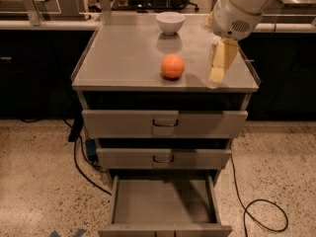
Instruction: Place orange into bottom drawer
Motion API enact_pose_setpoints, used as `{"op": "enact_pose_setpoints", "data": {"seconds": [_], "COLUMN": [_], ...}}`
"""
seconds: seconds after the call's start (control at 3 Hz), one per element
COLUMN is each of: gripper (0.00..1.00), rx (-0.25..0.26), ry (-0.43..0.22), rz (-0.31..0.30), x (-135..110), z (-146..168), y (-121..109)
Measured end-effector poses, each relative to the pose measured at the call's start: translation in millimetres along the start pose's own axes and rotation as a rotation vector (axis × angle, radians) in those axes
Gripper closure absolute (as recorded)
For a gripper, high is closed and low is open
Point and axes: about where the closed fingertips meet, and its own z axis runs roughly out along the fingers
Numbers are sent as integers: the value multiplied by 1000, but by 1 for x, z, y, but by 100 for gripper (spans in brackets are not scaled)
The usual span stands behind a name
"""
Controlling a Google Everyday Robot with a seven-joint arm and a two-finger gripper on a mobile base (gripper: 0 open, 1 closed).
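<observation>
Bottom drawer (163,201) open, orange (173,66) not yet gripped, gripper (218,67) beside it
The drawer stands pulled out and bare below us; the orange sits on the cabinet top (118,53) near its front edge, well in front of the bowl (170,22). Our gripper hangs to the right of the orange, low over the top and not touching the fruit; it is wide open. We judge we should move left, centre over the fruit and close gently, so it does not roll off the front
</observation>
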Motion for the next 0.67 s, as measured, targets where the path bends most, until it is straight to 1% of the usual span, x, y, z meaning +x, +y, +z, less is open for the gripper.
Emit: {"op": "enact_pose_setpoints", "data": {"seconds": [0.33,0.67], "gripper": [0,0], "rx": [-25,-89], "ry": [-36,-65], "rz": [-89,-152], "x": [-35,-67], "z": [34,81], "y": [-33,-50]}}
